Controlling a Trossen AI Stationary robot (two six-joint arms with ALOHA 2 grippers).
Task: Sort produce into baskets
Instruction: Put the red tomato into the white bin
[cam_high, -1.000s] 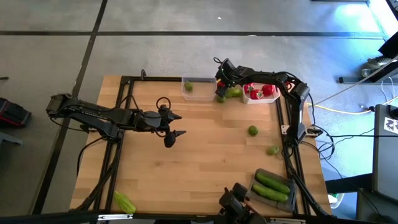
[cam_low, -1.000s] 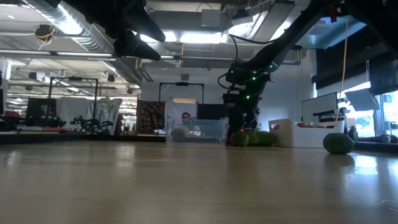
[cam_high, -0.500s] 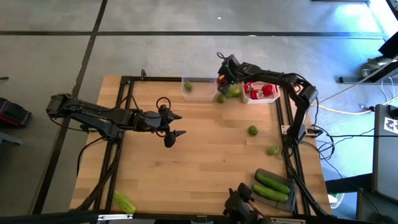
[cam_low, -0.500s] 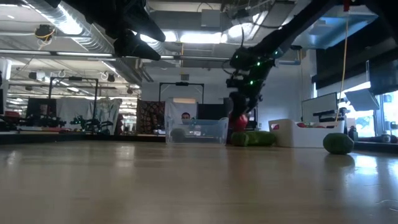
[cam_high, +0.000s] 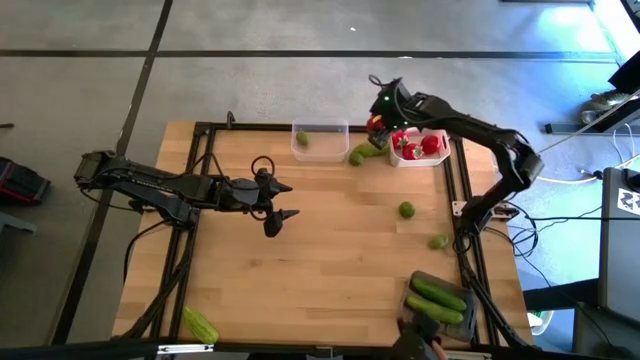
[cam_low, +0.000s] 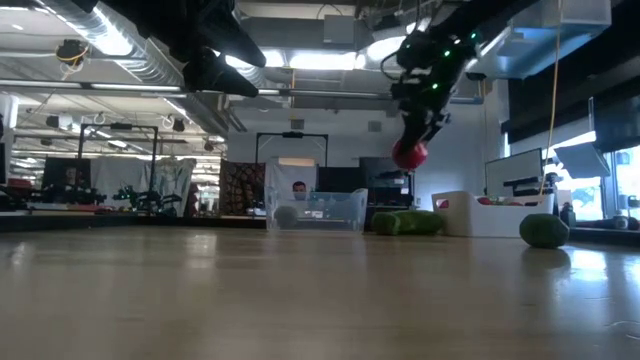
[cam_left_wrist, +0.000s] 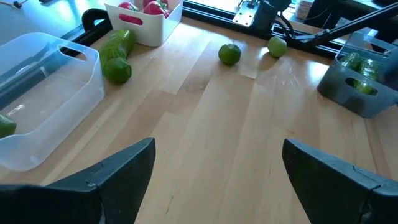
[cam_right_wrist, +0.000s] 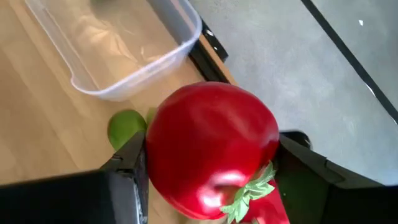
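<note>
Held item: glossy red rounded plastic tomato with a green leafy cap (cam_right_wrist: 211, 146), clamped between the right gripper (cam_high: 379, 122) fingers, lifted clear of the table at about 1 o'clock, just beside the white tub.
White tub: white opaque rectangular plastic tub with rounded corners (cam_high: 440, 157), 1 o'clock; already holds several red pieces.
Clear tub: clear thin-walled plastic tub (cam_high: 320, 153), 12 o'clock; one small round olive-green fruit (cam_high: 302, 139) inside.
Grey tub: dark grey translucent tub (cam_high: 436, 282), 5 o'clock; two elongated bumpy green cucumbers (cam_high: 438, 299) inside.
Unsorted: one bumpy green cucumber (cam_high: 200, 324) at 7 o'clock; two loose round green fruits (cam_high: 406, 210) at 3 o'clock; a green fruit and cucumber (cam_high: 363, 152) lying between the clear and white tubs.
Progress: judged roughly half done; red nearly finished, greens mostly left.
Left gripper: left gripper (cam_high: 283, 201), fingers spread wide, empty, hanging over mid-table at 9 o'clock.
Surface: pale wooden tabletop (cam_high: 320, 260), smooth, visible grain.
</note>
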